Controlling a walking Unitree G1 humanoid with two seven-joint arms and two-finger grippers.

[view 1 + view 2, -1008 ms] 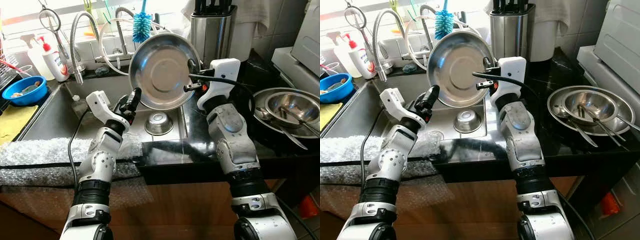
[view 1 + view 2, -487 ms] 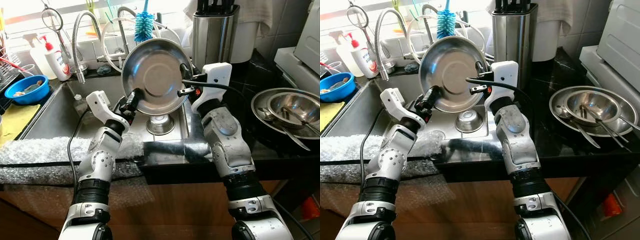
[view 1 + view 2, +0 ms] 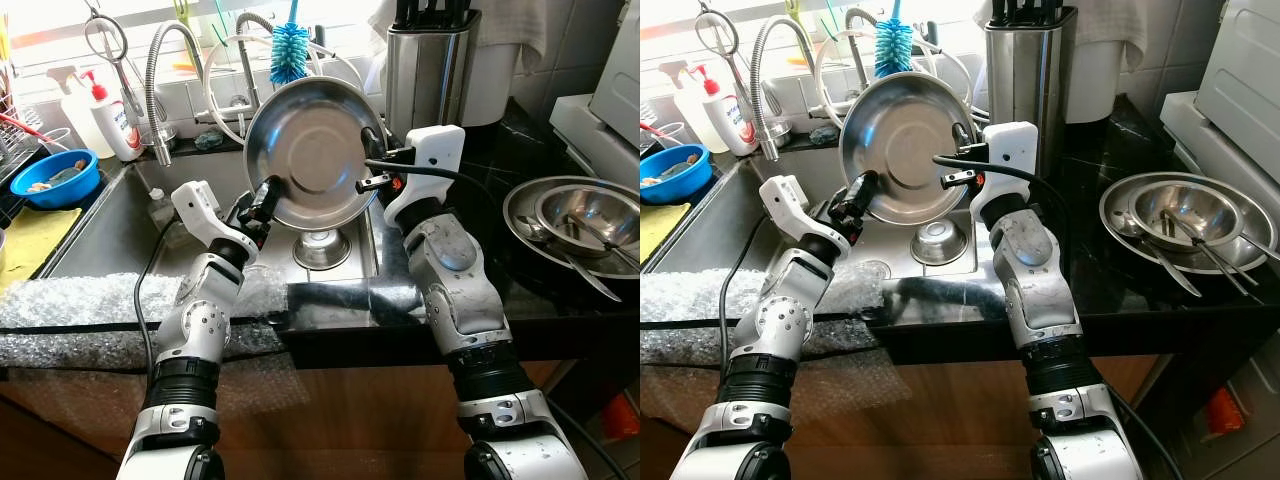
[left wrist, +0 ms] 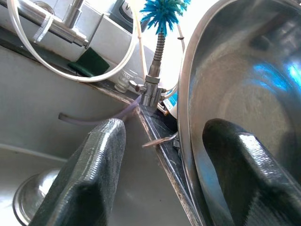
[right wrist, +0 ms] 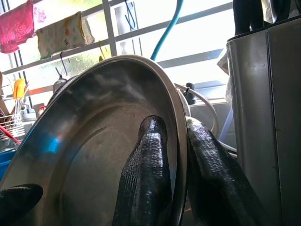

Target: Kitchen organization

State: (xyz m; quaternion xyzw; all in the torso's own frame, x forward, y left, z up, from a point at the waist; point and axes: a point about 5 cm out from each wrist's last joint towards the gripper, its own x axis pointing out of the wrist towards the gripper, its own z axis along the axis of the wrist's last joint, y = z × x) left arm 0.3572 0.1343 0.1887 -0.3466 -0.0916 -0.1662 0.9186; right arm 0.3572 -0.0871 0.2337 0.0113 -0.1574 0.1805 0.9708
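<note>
Upright over the sink: steel plate in two grippers

Tilted on edge above the sink (image 3: 120, 225), the steel plate (image 3: 312, 150) is pinched at its 3 o'clock rim by the right gripper (image 3: 368, 140). At 7 o'clock, the left gripper (image 3: 268, 190) straddles the rim, fingers (image 4: 89, 179) spread wide. Below sits a small steel bowl (image 3: 320, 247).

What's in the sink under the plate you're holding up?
A small steel bowl, upside down on the sink floor, below the steel plate. Whatever is beneath it is covered.

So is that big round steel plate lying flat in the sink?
No, the big round steel plate is held upright above the sink by the right claw.
</note>
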